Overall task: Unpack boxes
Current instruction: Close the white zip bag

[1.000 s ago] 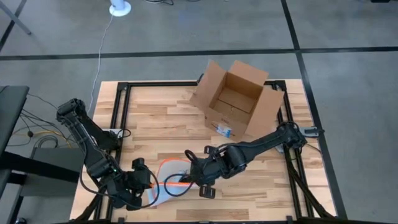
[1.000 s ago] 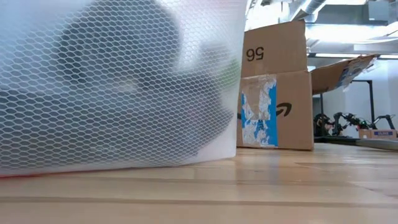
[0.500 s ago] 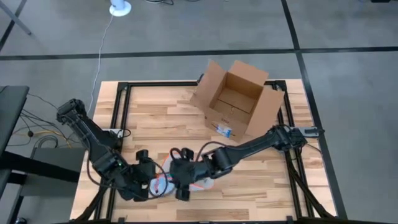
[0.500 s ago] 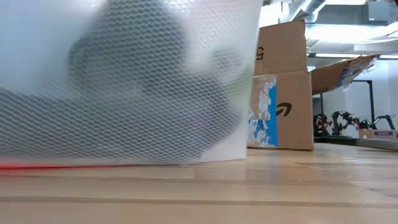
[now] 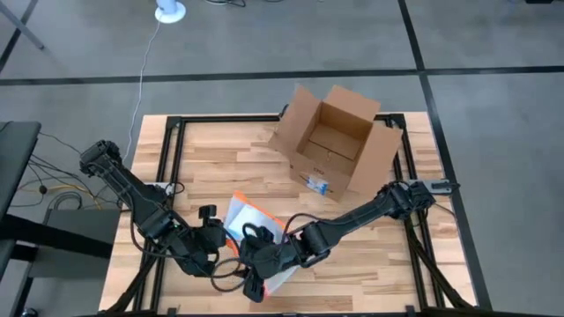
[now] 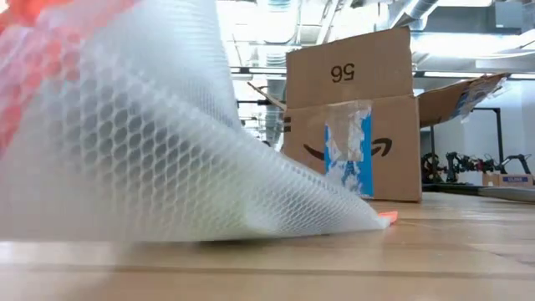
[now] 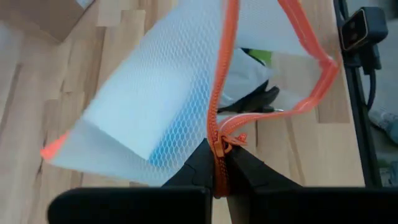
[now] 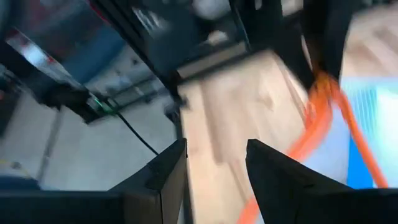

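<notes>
The brown cardboard box (image 5: 333,141) stands open at the table's far right, blue-and-white tape on its side (image 6: 349,150). A clear bubble pouch (image 5: 253,217) with an orange zipper edge is tipped up near the table's front, one orange corner (image 6: 386,217) on the wood. My left gripper (image 5: 214,239) is shut on the pouch's zipper edge. My right gripper (image 5: 254,283) stands open at the pouch's near side, the orange edge (image 8: 320,106) beside its fingers. Something white and dark shows inside the pouch's open mouth (image 7: 258,81). My left gripper pinches the pouch's orange zipper edge (image 7: 217,154) between its two fingers, just below the zipper pull (image 7: 234,139). The fingers lie along the zipper. The pouch stands up and away from them, its mouth gaping. I cannot tell whether my right gripper touches the pouch.
The box's flaps (image 5: 295,110) spread outward over the table's far right corner. A black frame rail (image 5: 167,167) runs along the table's sides. Bare wood lies between the pouch and the box (image 5: 220,167).
My right gripper has gone toward the table's left and near edge, along the pouch. The pouch, standing upright a second ago, has tipped and swung toward the far side, its mouth now gaping. My left gripper has shifted slightly toward the right, still on the zipper edge.
</notes>
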